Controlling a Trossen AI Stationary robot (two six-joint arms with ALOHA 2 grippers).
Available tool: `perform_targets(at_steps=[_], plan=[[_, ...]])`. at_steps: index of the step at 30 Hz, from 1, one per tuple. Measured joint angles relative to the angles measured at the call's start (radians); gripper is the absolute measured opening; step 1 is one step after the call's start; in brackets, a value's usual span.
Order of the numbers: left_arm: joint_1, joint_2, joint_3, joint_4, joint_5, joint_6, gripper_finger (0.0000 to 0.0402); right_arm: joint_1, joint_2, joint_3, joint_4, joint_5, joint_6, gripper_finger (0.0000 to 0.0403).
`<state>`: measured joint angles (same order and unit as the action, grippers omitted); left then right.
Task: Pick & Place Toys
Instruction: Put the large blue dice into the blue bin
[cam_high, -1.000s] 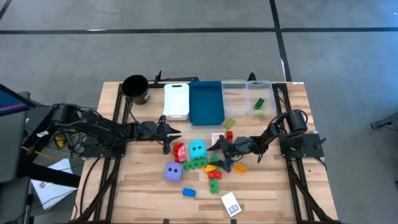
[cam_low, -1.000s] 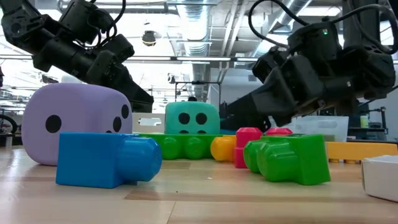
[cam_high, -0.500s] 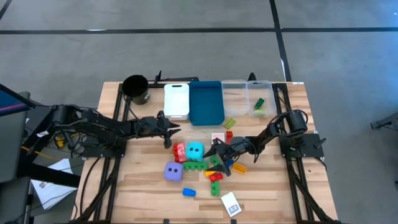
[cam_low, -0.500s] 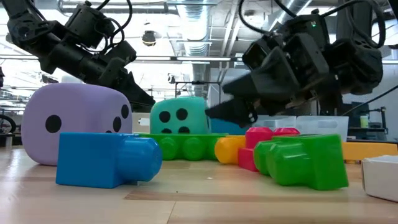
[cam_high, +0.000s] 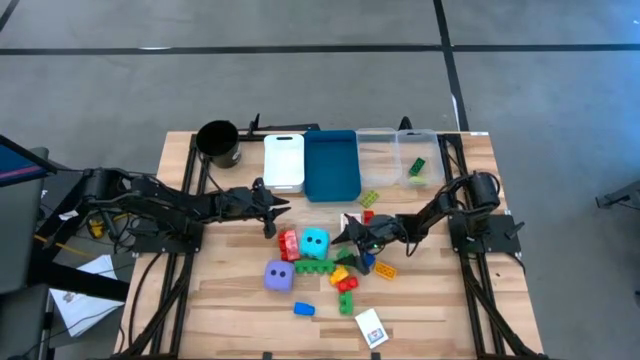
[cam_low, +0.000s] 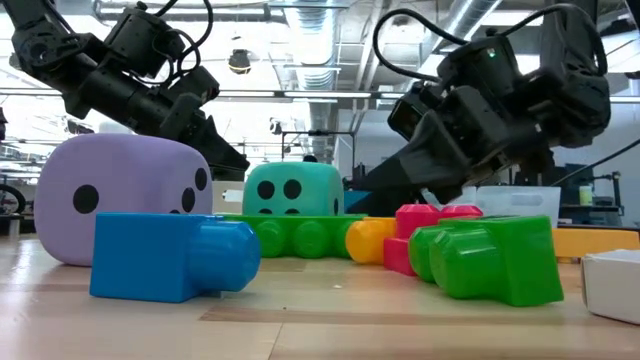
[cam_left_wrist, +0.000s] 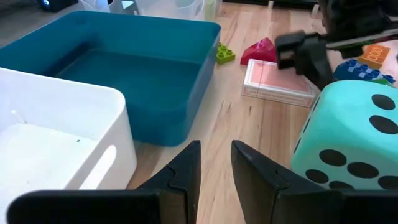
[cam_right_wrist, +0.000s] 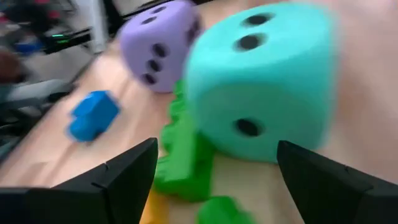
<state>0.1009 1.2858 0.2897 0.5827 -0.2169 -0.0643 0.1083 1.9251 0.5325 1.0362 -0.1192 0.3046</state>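
The cyan die (cam_high: 316, 240) is taken as the reference; it rests on the wooden table (cam_high: 230, 300) near the middle of the toy cluster. The right gripper (cam_high: 345, 236) is positioned just beside the die on its right side, low over the table, with its fingers spread wide and nothing held between them; in the right wrist view the die (cam_right_wrist: 261, 81) fills the gap ahead of the two fingers (cam_right_wrist: 118, 177). The left gripper (cam_high: 277, 212) is held up and to the left of the die, apart from it, with its fingers (cam_left_wrist: 186, 171) drawn nearly together and nothing seen between them. A red brick (cam_high: 289, 243) lies touching or just beside the die on its left. A long green brick (cam_high: 313, 266) lies just below the die, and the purple die (cam_high: 279, 276) sits beyond that brick's left end. Yellow, red and green bricks (cam_high: 343, 283) are clustered below and to the right of the die. A blue brick (cam_high: 304, 309) lies well below the die, apart from the rest. A flat card (cam_high: 350, 221) lies just above and right of the die, partly covered by the right gripper. A blue bin (cam_high: 331, 165) and a white bin (cam_high: 283, 161) stand well above the die at the table's far edge.
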Motion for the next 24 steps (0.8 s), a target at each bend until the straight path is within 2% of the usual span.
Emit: perform_targets(at_steps=[4,7,9,14,24], plan=[[0.0,0.0,0.0,0.0,0.0,0.0,0.0082,0.007,-0.022,0.001,-0.03,0.125,-0.032,0.0323],[0.0,0.0,0.0,0.0,0.002,-0.018,0.0082,0.015,-0.024,0.002,-0.034,0.171,-0.051,0.0323],[0.0,0.0,0.0,0.0,0.019,-0.045,0.0082,0.016,-0.024,0.003,-0.034,0.172,-0.057,0.0323],[0.0,0.0,0.0,-0.006,0.136,-0.056,0.0082,0.02,-0.024,0.027,-0.034,0.172,-0.086,0.0323],[0.0,0.0,0.0,-0.006,0.14,-0.057,0.0082,0.058,-0.024,0.098,-0.087,0.172,-0.148,0.0323]])
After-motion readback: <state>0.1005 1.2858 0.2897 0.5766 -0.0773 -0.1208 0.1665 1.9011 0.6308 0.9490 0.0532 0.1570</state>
